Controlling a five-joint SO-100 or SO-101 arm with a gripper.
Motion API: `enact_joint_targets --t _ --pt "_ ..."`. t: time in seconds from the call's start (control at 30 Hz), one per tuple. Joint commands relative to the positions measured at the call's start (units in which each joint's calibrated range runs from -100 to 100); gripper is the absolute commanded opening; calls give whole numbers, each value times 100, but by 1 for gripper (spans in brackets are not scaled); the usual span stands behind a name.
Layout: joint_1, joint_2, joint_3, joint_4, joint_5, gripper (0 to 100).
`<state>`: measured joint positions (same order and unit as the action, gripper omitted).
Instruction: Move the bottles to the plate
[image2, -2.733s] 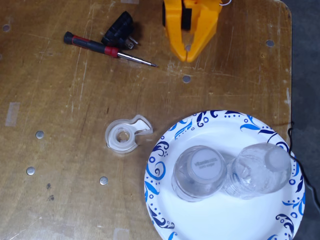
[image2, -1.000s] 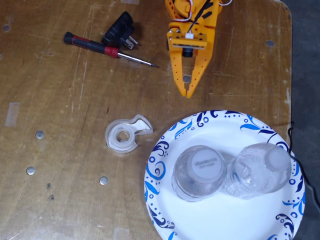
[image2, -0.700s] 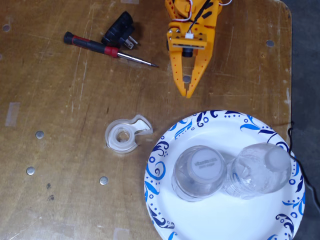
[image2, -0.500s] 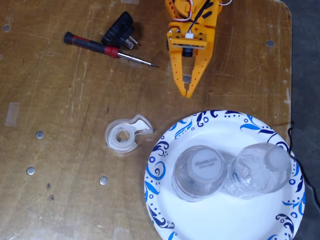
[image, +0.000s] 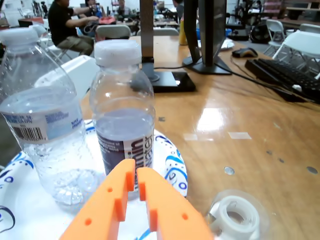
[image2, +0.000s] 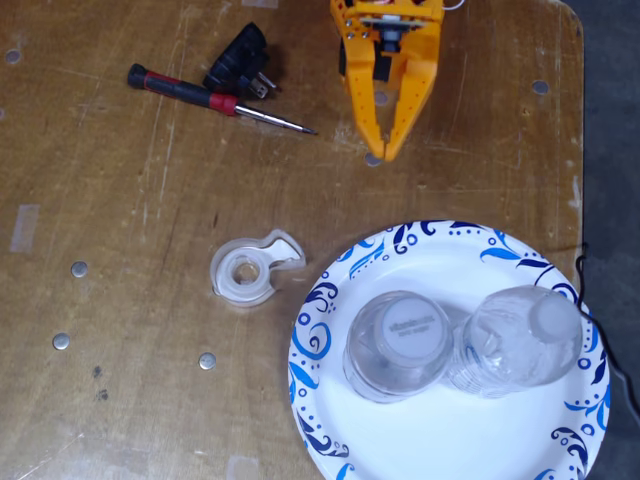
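- Two bottles, one wide-capped (image2: 399, 346) and one crinkled (image2: 520, 340), stand touching on the plate (image2: 440, 262) at the table's (image2: 130, 200) near-right corner
- Orange gripper (image2: 384, 155), fingers clenched and empty, by the far edge

In the fixed view the plate (image2: 330, 300) is cut off at the bottom edge, and the arm above the fingers (image2: 388, 140) leaves the frame at the top. In the wrist view the tape dispenser (image: 235, 215) is cut by the bottom edge, and the label text on the bottles (image: 125, 145) is blurred.
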<state>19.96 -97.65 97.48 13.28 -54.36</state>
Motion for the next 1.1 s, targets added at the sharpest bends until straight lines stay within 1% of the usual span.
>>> enact_joint_targets --t 0.0,0.27,0.47,1.07 --pt "36 -100 -127 335 22 1" --pt "90 -108 -55 709 16 1" --pt "165 -117 -55 1318 11 1" --pt "208 -117 -64 1266 -15 1"
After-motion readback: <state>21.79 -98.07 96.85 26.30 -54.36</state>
